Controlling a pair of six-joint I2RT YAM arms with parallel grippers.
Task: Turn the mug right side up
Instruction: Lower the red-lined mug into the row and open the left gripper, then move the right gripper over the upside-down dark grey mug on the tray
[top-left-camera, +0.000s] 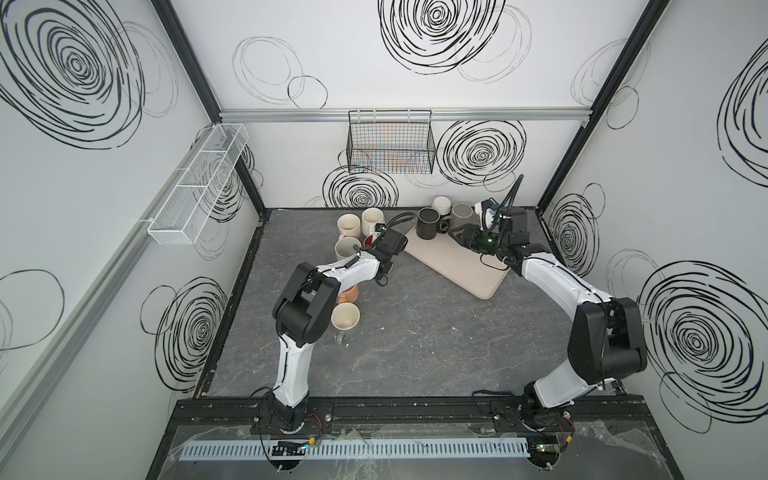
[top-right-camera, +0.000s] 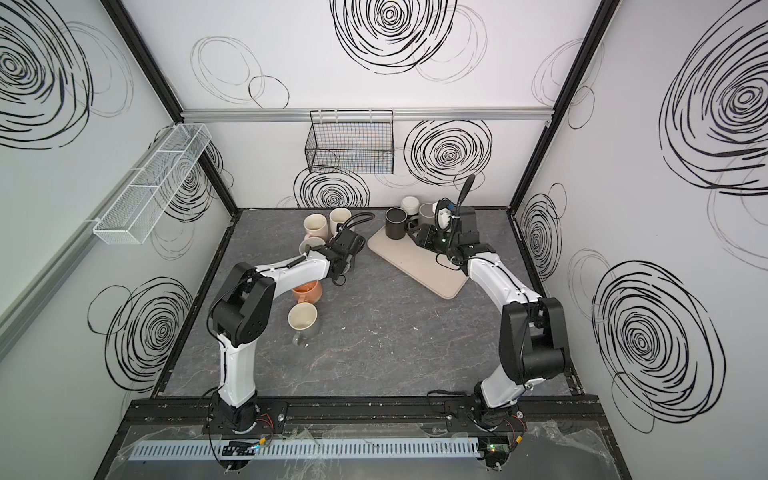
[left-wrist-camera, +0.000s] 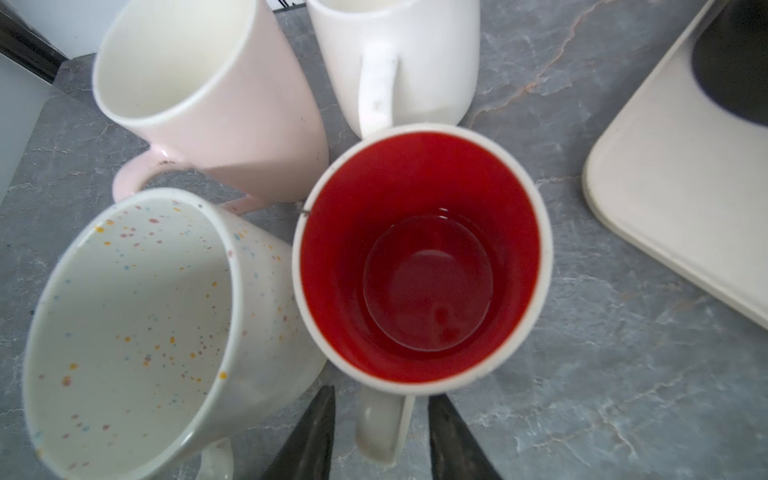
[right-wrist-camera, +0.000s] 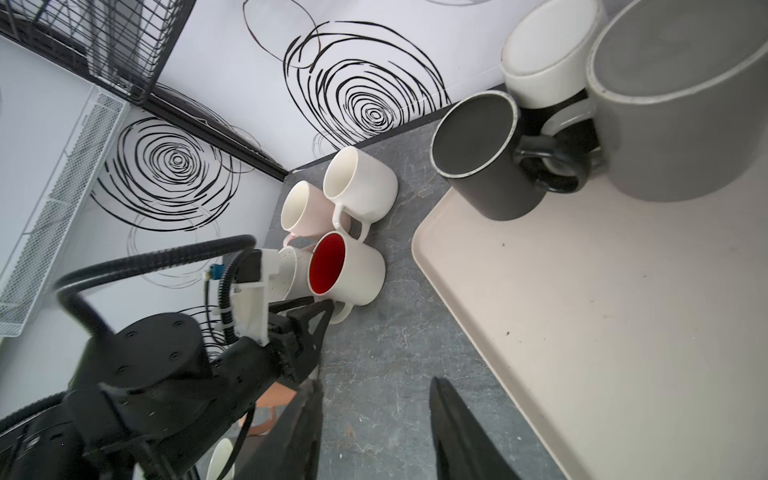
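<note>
Nine mugs are on show: four clustered at 11 o'clock on the tabletop (top-left-camera: 415, 353), namely a pink mug (top-left-camera: 348, 226), a white mug (top-left-camera: 372, 218), a speckled mug (top-left-camera: 347, 249) and a red-lined mug (left-wrist-camera: 422, 257). Two sit at 9 o'clock, an orange mug (top-right-camera: 306, 293) and a cream-lined mug (top-left-camera: 345, 318). Three stand at 1 o'clock: a black mug (top-left-camera: 428, 224), a white-based mug (top-left-camera: 441, 205) and a grey mug (top-left-camera: 462, 212). Also counted are one beige tray (top-left-camera: 457, 266), two baskets, a white mesh basket (top-left-camera: 199, 183) and a black wire basket (top-left-camera: 390, 149), and two arms, the left arm (top-left-camera: 299, 307) and the right arm (top-left-camera: 582, 307).

Your top views look down on the whole table (top-left-camera: 415, 353); both close wrist views share the red-lined mug (left-wrist-camera: 419, 257).
</note>
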